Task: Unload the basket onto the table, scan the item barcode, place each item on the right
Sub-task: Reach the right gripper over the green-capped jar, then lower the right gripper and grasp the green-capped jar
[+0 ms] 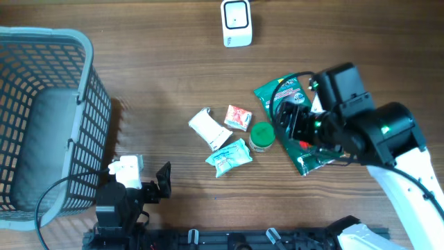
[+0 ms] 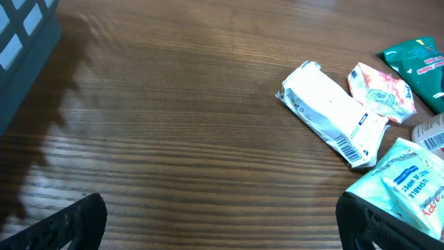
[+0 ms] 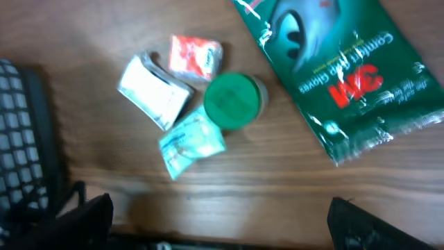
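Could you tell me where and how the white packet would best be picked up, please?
Probably from above, pinching across the narrow middle of the white packet: it lies flat and long, one long edge borders bare wood, and the barcode printed near one end stays uncovered. The orange packet crowds the other edge.

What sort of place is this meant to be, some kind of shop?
Probably a mock shop checkout on a wooden table: a grey shopping basket, a small white device that looks like a barcode scanner, and loose packaged goods such as a green glove packet.
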`<state>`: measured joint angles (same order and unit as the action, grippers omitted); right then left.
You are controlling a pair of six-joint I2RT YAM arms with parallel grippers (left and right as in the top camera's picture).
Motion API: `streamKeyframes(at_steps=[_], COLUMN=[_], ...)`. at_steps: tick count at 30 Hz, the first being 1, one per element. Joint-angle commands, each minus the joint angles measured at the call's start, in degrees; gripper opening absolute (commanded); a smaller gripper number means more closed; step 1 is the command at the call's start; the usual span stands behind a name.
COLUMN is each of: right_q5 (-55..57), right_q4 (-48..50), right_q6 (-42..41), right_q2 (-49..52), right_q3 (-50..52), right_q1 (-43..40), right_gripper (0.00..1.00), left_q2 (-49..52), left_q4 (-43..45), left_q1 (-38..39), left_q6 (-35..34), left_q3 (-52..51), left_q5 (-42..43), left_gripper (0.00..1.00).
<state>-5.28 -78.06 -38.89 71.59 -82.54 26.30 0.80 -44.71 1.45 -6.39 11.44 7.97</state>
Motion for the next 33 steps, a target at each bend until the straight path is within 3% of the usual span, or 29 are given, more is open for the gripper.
streamKeyframes(at_steps=[1, 5, 15, 22, 28, 33], right_q5=[6.99, 6.38, 5.51, 2.99, 0.20, -3.58], right_q4=[-3.56, -3.52, 1.99, 4.66, 5.18, 5.18], right_q6=[-3.06, 4.00, 3.23, -13.60, -35.89, -45.75], right_q2=[0.31, 0.28, 5.16, 24.44, 29.29, 30.45], right_q3=[-3.54, -3.54, -2.34, -2.36, -2.34, -2.12], right_q1=[5.11, 6.25, 6.25, 5.20, 1.55, 1.25], right_gripper=[1.00, 1.00, 1.00, 1.00, 1.00, 1.00], left_q2=[-0.42, -0.42, -0.42, -0.42, -0.42, -0.42], left_q4=[0.07, 0.04, 0.07, 0.07, 0.07, 0.07], left_q1=[0.15, 0.15, 0.15, 0.15, 0.15, 0.15], left_q6=[-0.50, -0.50, -0.50, -0.50, -0.50, -0.50], left_q3=[-0.26, -0.26, -0.26, -0.26, -0.26, -0.26], left_q5=[-0.11, -0.11, -0.11, -0.11, -0.11, -0.11], left_gripper=[1.00, 1.00, 1.00, 1.00, 1.00, 1.00])
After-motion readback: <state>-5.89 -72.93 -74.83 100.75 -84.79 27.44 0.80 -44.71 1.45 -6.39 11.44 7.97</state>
